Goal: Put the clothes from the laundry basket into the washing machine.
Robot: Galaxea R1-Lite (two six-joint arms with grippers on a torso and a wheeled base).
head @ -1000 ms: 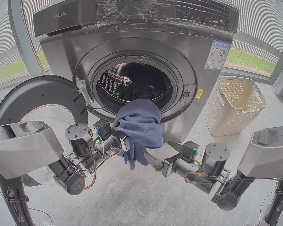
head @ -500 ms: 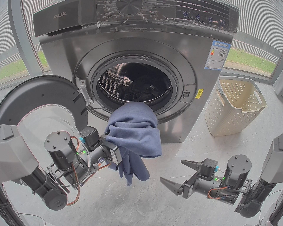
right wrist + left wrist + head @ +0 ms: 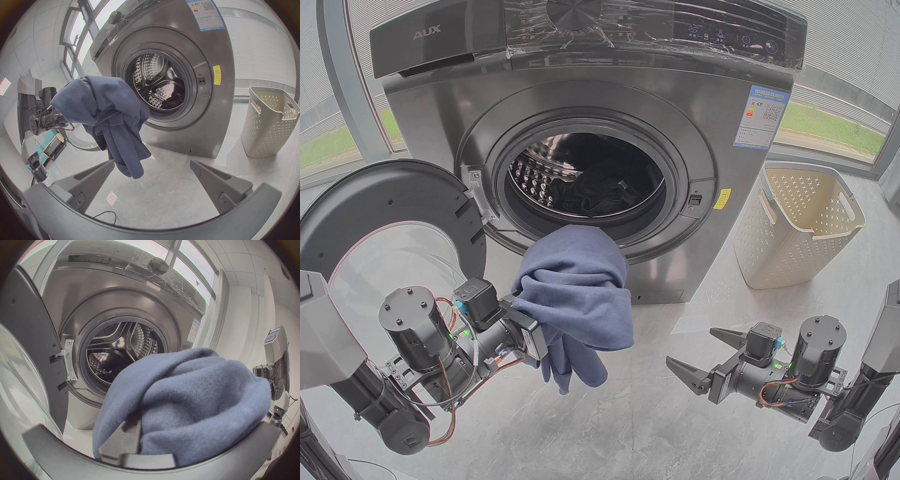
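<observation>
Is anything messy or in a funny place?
The blue garment is bunched up in the left claw, dangling in the air before the washing machine instead of lying in the drum. Wrinkled plastic film also covers the machine's top panel.

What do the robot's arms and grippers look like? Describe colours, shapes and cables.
The left arm and right arm share pale grey boxy shells, black round joints, loose orange cables and green lights. The left gripper and right gripper are dark grey; the right one's fingers are pointed wedges.
</observation>
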